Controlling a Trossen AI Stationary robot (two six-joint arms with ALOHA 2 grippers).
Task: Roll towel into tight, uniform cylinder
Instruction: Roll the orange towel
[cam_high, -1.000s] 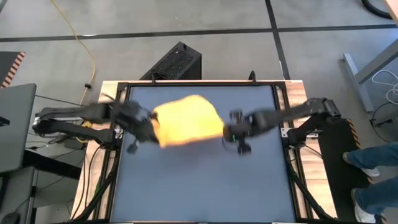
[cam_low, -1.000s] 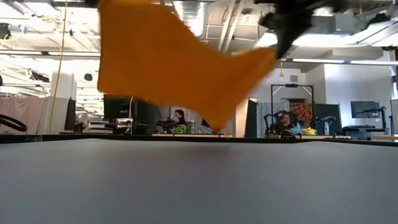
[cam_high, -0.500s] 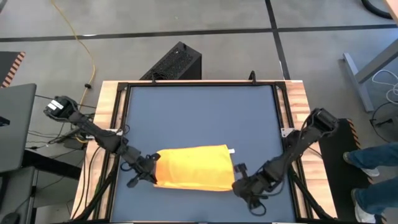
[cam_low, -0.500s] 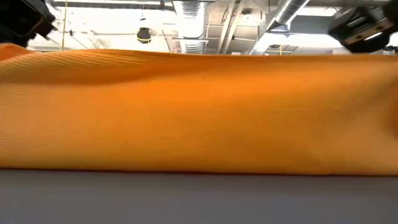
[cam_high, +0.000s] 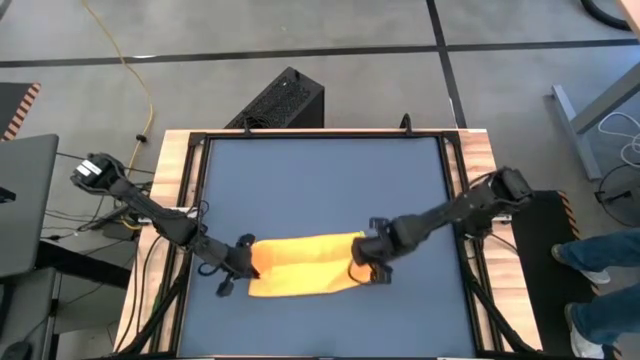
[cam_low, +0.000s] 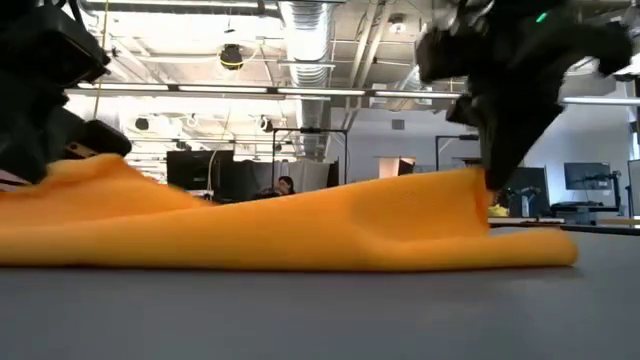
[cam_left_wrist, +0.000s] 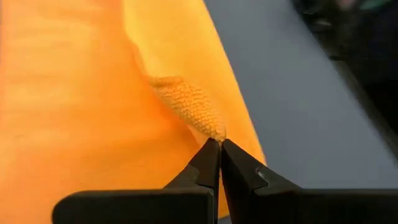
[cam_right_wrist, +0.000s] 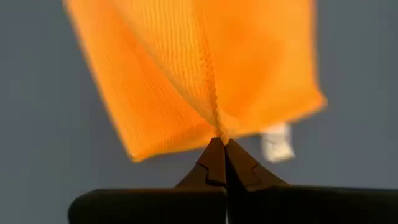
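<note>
The towel (cam_high: 300, 265) lay on the dark blue mat (cam_high: 320, 180), near the front edge, stretched out sideways between the two arms. It was not a roll yet. From above it looked like a long, flat strip, maybe folded over once, with loose, uneven edges. From table height it looked low and lumpy, higher at both ends where the arms held it up and flatter in the middle.

The left gripper (cam_left_wrist: 220, 144) sat at the left end of the towel. Its fingers were squeezed tight on a little pinch of the yellow cloth. The right gripper (cam_right_wrist: 222, 144) sat at the right end and pinched the cloth the same way, with its fingers shut on a small ridge of it. The small white tag (cam_right_wrist: 275, 142) showed just past that corner.

I thought the job had only just started. The towel was laid out and held at both ends, but all the rolling was left to do, and the roll would need to be tight and even.
</note>
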